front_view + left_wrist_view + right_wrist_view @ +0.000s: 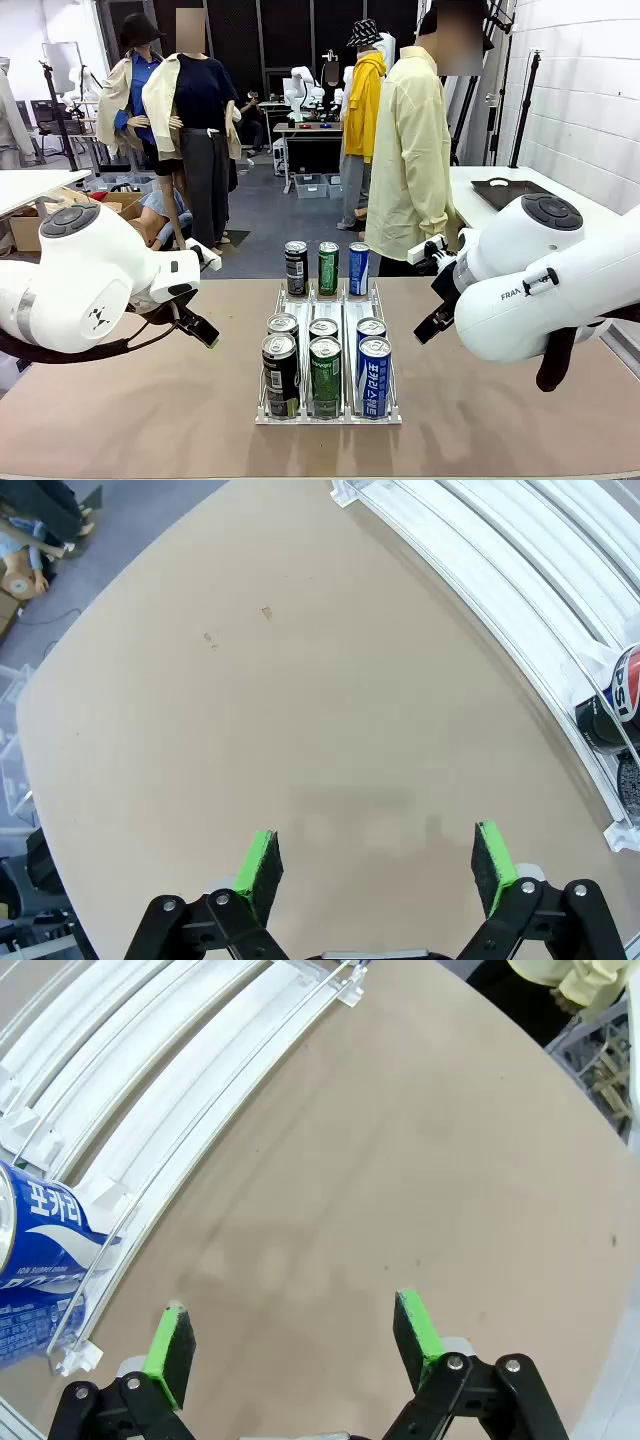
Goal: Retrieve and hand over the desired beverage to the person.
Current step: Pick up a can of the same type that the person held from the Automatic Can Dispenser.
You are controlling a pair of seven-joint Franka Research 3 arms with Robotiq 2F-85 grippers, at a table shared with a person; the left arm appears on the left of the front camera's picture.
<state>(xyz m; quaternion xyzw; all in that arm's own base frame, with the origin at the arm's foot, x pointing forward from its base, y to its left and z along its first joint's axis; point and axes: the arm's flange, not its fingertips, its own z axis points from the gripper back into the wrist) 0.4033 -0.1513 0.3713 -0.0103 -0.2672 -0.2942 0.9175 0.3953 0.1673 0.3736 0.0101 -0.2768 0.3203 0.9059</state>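
Note:
Beverage cans stand in a white three-lane rack (268,415) at mid-table: black cans (281,372) on the left, green cans (325,372) in the middle, blue cans (374,374) on the right. Nothing shows which one is desired. The person (410,150) in a pale-yellow shirt stands beyond the table's far edge, side-on. My left gripper (375,865) hovers open over bare tabletop left of the rack (480,570), nothing between its pads. My right gripper (297,1335) is open and empty over the table right of the rack (200,1070), a blue can (35,1250) beside it.
Both white arms flank the rack, left (90,275) and right (540,280). Bare tabletop (150,410) lies on either side. A black tray (505,190) sits on a white side table at the back right. A dark can (610,705) shows at the left wrist view's edge.

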